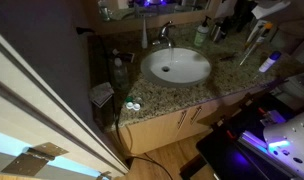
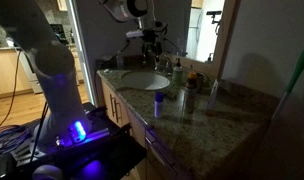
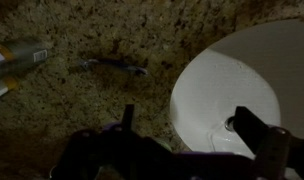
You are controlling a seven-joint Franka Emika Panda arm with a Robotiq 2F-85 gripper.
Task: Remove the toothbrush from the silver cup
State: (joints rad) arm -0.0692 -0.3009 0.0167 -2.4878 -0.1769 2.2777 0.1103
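Note:
In the wrist view a slim dark toothbrush (image 3: 117, 65) lies flat on the speckled granite counter, left of the white sink (image 3: 242, 70). My gripper (image 3: 192, 118) is open and empty, and hovers over the sink's rim, below the toothbrush in the picture and apart from it. In an exterior view my gripper (image 2: 147, 40) hangs above the sink (image 2: 142, 80) at the far end of the counter. A pale upright tumbler (image 2: 214, 93), which may be the silver cup, stands farther along the counter; it is too dim to be sure. The cup does not show in the wrist view.
A tube (image 3: 17, 55) lies at the left edge of the wrist view. The faucet (image 1: 164, 35) and a green bottle (image 1: 201, 33) stand behind the sink (image 1: 177, 67). A blue-topped item (image 2: 159, 98) stands near the counter's front edge. A soap bottle (image 1: 118, 70) stands behind the sink.

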